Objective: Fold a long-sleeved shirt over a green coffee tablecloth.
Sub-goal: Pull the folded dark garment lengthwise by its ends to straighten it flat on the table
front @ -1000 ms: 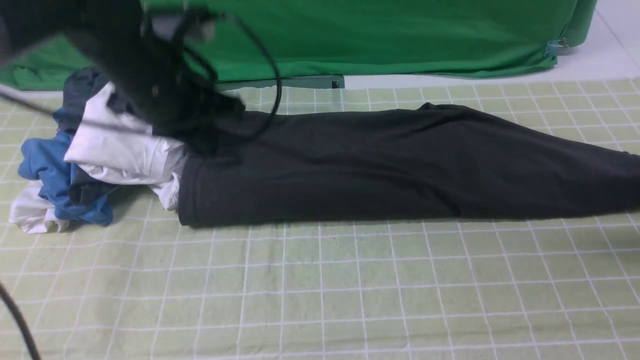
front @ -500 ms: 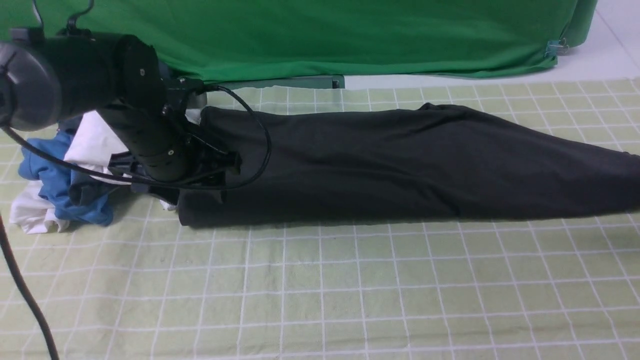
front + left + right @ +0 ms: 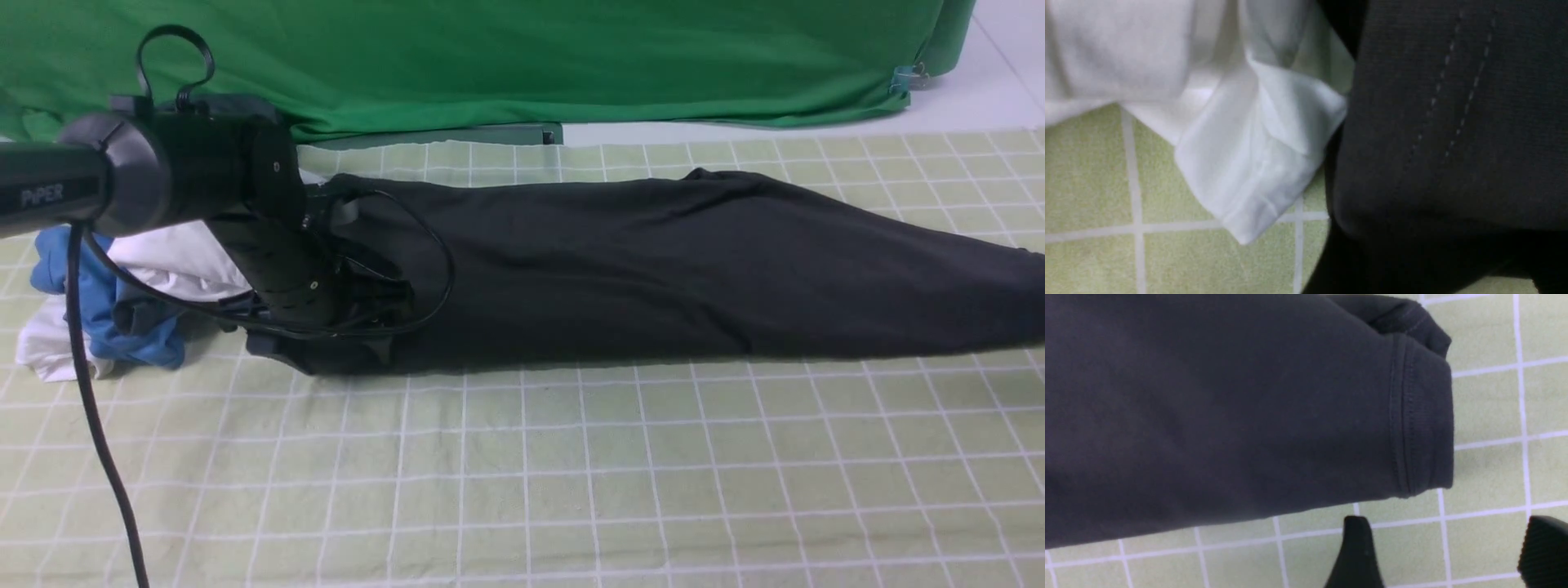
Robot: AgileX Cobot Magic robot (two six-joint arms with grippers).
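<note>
The long-sleeved shirt (image 3: 653,269) is black and lies folded into a long band across the green coffee tablecloth (image 3: 522,474), which is pale green with white grid lines. My left gripper (image 3: 326,355) is down at the band's left end, fingers spread wide around the near corner, and looks open. Its wrist view shows the shirt's stitched hem (image 3: 1453,102) close up beside a white garment (image 3: 1257,143). My right gripper (image 3: 1447,531) is open over bare cloth, just short of the shirt's cuffed end (image 3: 1421,416). It is outside the front view.
A heap of white, blue and grey garments (image 3: 122,278) lies against the shirt's left end. A deep green backdrop cloth (image 3: 571,57) hangs behind the table. The left arm's cable (image 3: 98,425) trails down over the front left of the cloth.
My left arm has swung down from above the garment heap to the shirt's near left corner. The shirt and the heap lie much as before.
</note>
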